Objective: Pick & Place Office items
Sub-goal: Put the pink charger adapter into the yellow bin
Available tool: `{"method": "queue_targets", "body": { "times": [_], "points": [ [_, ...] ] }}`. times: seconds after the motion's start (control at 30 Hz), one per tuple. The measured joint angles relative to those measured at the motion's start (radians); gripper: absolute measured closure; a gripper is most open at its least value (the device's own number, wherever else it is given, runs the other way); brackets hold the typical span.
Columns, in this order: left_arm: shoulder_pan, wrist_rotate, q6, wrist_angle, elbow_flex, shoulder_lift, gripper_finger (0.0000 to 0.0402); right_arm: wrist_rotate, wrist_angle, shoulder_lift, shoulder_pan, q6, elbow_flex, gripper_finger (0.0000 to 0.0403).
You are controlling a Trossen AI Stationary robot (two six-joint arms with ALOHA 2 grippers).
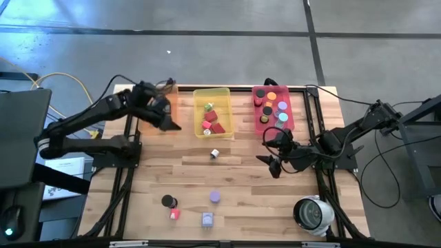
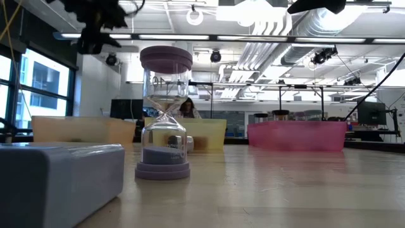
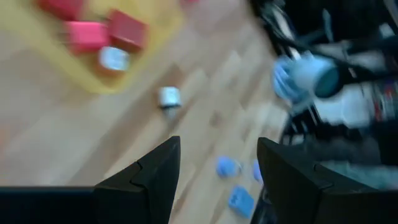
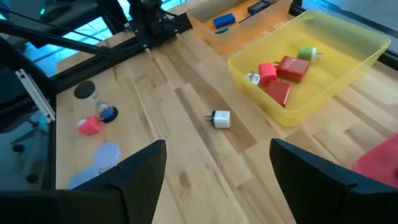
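Three translucent trays stand along the far edge: one orange tray [image 1: 167, 103], one yellow tray [image 1: 227, 110], one pink tray [image 1: 292, 120]. The yellow one holds about five small pieces [image 4: 283, 71], three of them red; the pink one perhaps seven discs [image 1: 271, 107], though they blur together. Five loose pieces lie on the table [image 1: 248, 200], among them one white cube [image 1: 214, 154] and one lavender hourglass [image 2: 166, 114]. One round device [image 1: 313, 213]

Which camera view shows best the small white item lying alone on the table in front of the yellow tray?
The right wrist view shows the small white item best: near and sharp. The high view shows it tiny, the left wrist view blurred. In the low view I cannot find it.
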Motion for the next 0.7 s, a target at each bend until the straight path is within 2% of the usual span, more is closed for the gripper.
{"method": "queue_targets", "body": {
  "times": [0.33, 0.47, 0.7],
  "points": [
    [-0.508, -0.294, -0.085, 0.104, 0.0, -0.007, 0.0195, -0.069, 0.0, 0.003, 0.017, 0.0, 0.0, 0.0126],
    [-0.694, -0.397, -0.15, 0.116, 0.0, 0.033, 0.0195, -0.074, 0.0, 0.023, 0.026, 0.0, 0.0, 0.0126],
    [-0.945, -0.493, -0.195, 0.198, 0.0, 0.184, 0.0195, -0.111, 0.018, 0.083, 0.03, 0.0, 0.0, 0.0126]
  ]
}}
